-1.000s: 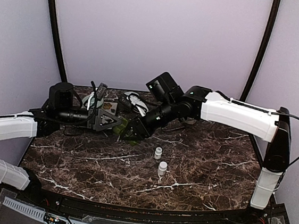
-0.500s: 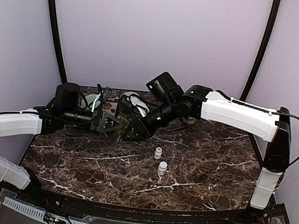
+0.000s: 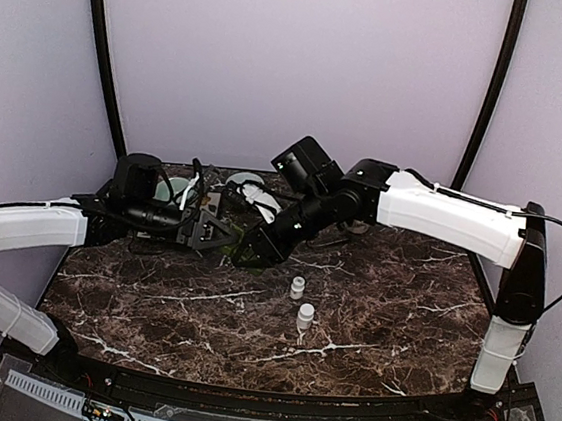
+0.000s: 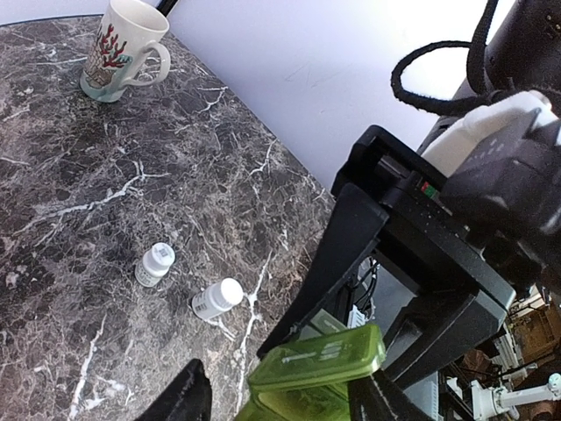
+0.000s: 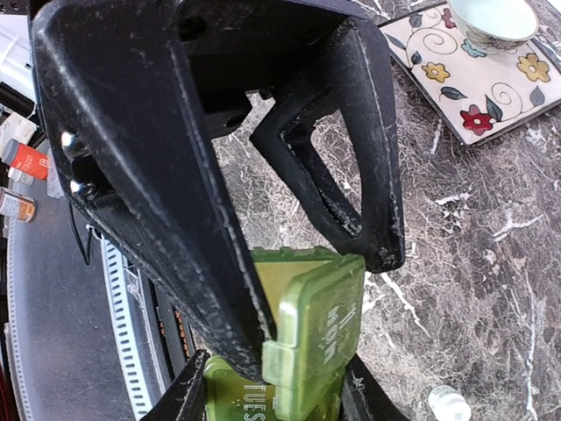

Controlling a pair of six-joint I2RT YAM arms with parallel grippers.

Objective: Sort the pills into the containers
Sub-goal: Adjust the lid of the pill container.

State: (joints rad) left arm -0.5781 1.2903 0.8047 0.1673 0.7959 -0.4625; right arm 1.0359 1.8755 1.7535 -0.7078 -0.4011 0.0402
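Note:
The containers (image 5: 320,320) are a green pill box, with the "MON" lid (image 4: 320,355) tilted up and "TUES" beside it. My right gripper (image 5: 276,373) is shut on the box across its width, holding it well above the marble at centre left (image 3: 225,249). My left gripper (image 4: 283,379) is open and straddles the box's end; one of its fingers (image 5: 202,263) rests by the raised lid's tab, the other stands beyond the far side. No loose pills show. Two white pill bottles (image 3: 297,289) (image 3: 305,319) stand on the table; the left wrist view shows both upright (image 4: 155,263).
A cream mug (image 4: 118,48) with a red pattern stands at the far edge. A flowered tile tray (image 5: 465,88) holds a pale teal bowl (image 5: 491,22). Both arms meet over the table's back left (image 3: 209,228).
My left arm has shifted slightly right and down, closer over the box, and its jaws have narrowed. The right arm holds its place with the box.

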